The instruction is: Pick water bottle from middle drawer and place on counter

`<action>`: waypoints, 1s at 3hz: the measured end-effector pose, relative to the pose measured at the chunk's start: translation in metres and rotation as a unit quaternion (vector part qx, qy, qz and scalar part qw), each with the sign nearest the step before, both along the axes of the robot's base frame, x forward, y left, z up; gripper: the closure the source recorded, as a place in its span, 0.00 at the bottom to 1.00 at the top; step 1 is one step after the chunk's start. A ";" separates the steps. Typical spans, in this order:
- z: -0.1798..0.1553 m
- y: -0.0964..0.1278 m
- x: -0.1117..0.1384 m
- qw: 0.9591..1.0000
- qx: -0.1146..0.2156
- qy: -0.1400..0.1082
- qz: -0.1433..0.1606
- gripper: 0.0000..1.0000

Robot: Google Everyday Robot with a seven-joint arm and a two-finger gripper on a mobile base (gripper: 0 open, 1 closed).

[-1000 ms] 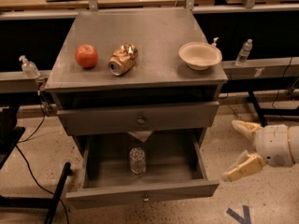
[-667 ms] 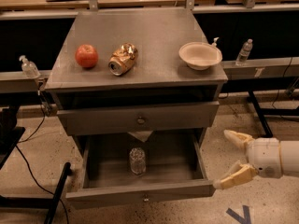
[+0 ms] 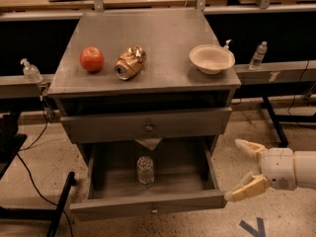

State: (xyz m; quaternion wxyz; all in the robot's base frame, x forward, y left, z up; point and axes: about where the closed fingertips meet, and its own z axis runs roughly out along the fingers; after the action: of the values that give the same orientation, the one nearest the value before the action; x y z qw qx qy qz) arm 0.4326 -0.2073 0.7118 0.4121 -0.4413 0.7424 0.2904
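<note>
Inside the middle drawer (image 3: 113,207), which is pulled well out, the water bottle (image 3: 145,170) sits near the centre of the tray floor. Just right of the drawer's front corner hangs the gripper (image 3: 234,171), its fingers spread wide and holding nothing (the lower fingertip almost meets the front panel). Above the drawer, the bench (image 3: 163,33) carries an apple (image 3: 92,59), a crushed can (image 3: 130,62) and a bowl (image 3: 212,59).

clear water bottle (image 3: 145,170) in open middle drawer (image 3: 148,207); tool (image 3: 233,171) beside drawer's right
</note>
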 end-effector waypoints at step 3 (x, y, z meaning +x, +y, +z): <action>-0.081 0.047 0.043 0.984 0.094 -0.125 0.084 0.00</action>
State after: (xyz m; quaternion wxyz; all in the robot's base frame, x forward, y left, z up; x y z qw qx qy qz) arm 0.4753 -0.1603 0.6311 0.5157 -0.4945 0.6142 0.3351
